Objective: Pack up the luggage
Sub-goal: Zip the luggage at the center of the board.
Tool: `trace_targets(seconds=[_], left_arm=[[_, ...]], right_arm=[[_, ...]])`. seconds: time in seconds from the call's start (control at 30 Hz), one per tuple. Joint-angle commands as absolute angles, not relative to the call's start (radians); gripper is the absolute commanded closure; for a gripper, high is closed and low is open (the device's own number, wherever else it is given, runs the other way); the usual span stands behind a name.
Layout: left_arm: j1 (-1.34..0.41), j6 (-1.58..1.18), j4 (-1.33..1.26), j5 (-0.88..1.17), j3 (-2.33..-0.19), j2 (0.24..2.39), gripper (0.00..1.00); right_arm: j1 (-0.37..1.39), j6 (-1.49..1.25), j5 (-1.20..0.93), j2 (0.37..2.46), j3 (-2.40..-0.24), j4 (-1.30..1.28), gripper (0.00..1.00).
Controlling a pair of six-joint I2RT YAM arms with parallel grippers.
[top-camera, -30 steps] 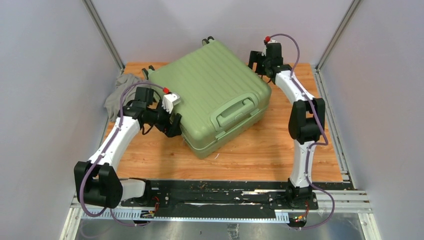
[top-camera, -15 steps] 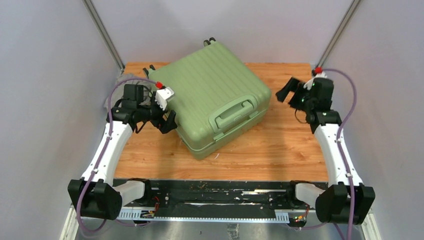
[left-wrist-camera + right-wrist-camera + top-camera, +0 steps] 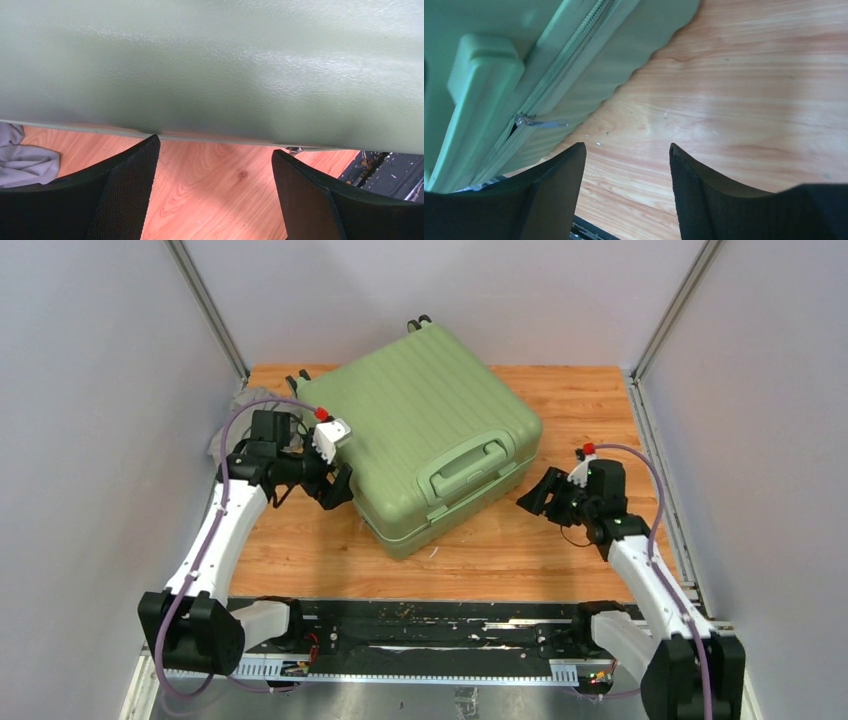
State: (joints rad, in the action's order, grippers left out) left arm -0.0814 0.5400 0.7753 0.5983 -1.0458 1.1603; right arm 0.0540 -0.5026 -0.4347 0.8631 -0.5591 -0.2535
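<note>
**Handle end of the luggage faces the right arm**

The luggage (image 3: pixel 420 435) lies closed and flat on the desk (image 3: pixel 560 550), skewed, its long axis running from the wheels at far left to the handle at near right. The right end effector (image 3: pixel 535 498), released and empty, hovers just off that handle side, with the zipper pull (image 3: pixel 541 122) to its left. The left end effector (image 3: pixel 340 488), also released, faces the shell's left wall.

A: Left arm (image 3: pixel 215 540)?
B: Stretched forward from base, elbow bent, wrist turned toward the luggage (image 3: pixel 420 425). Left gripper (image 3: pixel 338 488) just beside its left side, jaws wide apart, nothing between.
A: Right arm (image 3: pixel 645 575)?
B: Folded low, forearm angled toward the luggage's near right corner. Right gripper (image 3: pixel 530 496) near that corner, not touching, jaws parted, nothing held.
</note>
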Motion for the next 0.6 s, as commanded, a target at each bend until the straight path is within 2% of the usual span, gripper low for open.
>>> trace_targets(seconds=[0.0, 0.13, 0.27, 0.43, 0.57], left_arm=[[-0.078, 0.543, 0.787, 0.573, -1.026, 1.195, 0.12], [-0.076, 0.545, 0.787, 0.543, -1.025, 1.234, 0.13], [-0.071, 0.534, 0.76, 0.538, -1.034, 1.285, 0.14], [-0.071, 0.484, 0.708, 0.555, -1.073, 1.348, 0.16], [-0.072, 0.477, 0.706, 0.579, -1.076, 1.351, 0.17]], right_arm=[[0.157, -0.496, -0.454, 1.023, -0.612, -0.058, 0.39], [0.246, -0.432, -0.421, 1.193, -0.747, -0.027, 0.49], [0.265, -0.422, -0.442, 1.321, -0.824, 0.07, 0.53], [0.265, -0.358, -0.445, 1.332, -0.83, 0.096, 0.48], [0.265, -0.331, -0.446, 1.229, -0.69, 0.122, 0.4]])
